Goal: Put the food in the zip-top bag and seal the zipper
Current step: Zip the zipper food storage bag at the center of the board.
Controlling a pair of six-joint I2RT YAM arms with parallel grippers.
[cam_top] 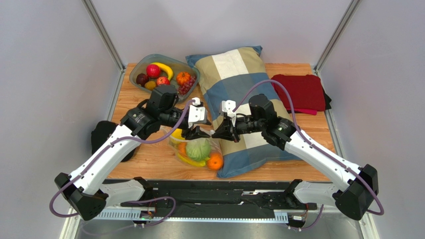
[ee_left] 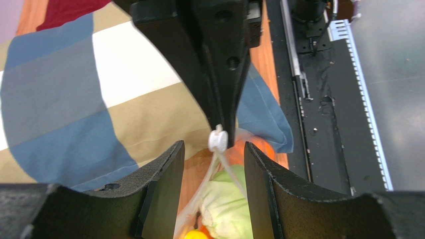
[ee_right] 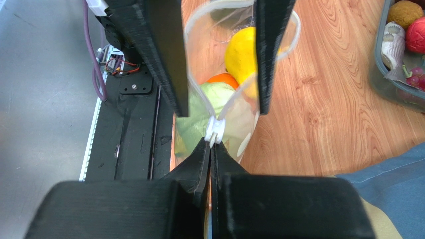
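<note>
The zip-top bag [cam_top: 197, 149] lies on the table in front of the pillow, its mouth open in a loop [ee_right: 234, 20]. It holds a green cabbage [cam_top: 198, 148], an orange [cam_top: 215, 161], a banana [cam_top: 189, 161] and a lemon [ee_right: 243, 50]. My right gripper [ee_right: 210, 144] is shut on the end of the zipper, right beside its white slider [ee_right: 215, 132]. My left gripper [ee_left: 213, 147] is open, with one finger on each side of the bag's mouth, and faces the right gripper [cam_top: 215, 133]. The slider [ee_left: 217, 141] sits between the left fingertips.
A grey bowl [cam_top: 141, 67] at the back left holds a banana, apples, grapes and a small pumpkin. A checked pillow [cam_top: 244, 89] lies behind and right of the bag. A red cloth [cam_top: 299, 92] is at the back right. A black rail [cam_top: 209, 191] runs along the near edge.
</note>
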